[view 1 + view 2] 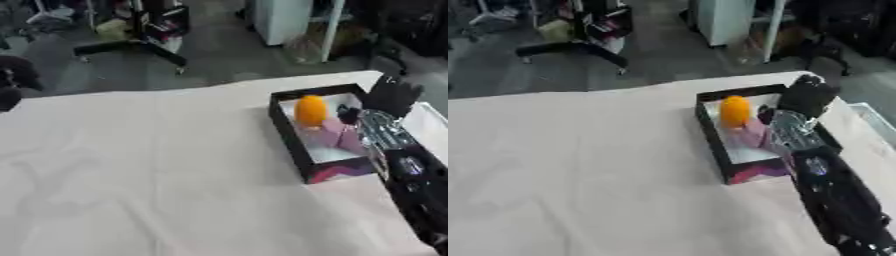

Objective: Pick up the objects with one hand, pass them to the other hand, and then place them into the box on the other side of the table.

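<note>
robot hand on the right [391,97], black with a silver wrist, hangs over the far right rim of the black-walled rectangular box [289,132]. its dark fingers point away toward the far edge of the tabletop [157,175] and look fairly straight, with nothing visibly held, but they merge into one dark blur, so i cannot tell for sure how they are set. the right forearm runs from the lower right corner up along the box's right wall and covers that wall and part of the inside.

the box sits on the right side of the white cloth-covered tabletop, close to its far right corner. inside it, an orange ball [310,110] stands at the far end on the pale floor of the box. beside and nearer than it lies a pink soft-edged shape [335,136], partly behind the wrist; what it is cannot be made out. the near wall of the box shows a pink and dark patch on its outside.

at the left edge of the left eye view a dark rounded shape [14,80] shows, cut off by the frame; it may be the other arm, and no fingers can be seen.

wide wrinkled cloth spreads left of the box and toward the near edge. beyond the far edge lies grey floor with a black wheeled stand base [131,47].
</note>
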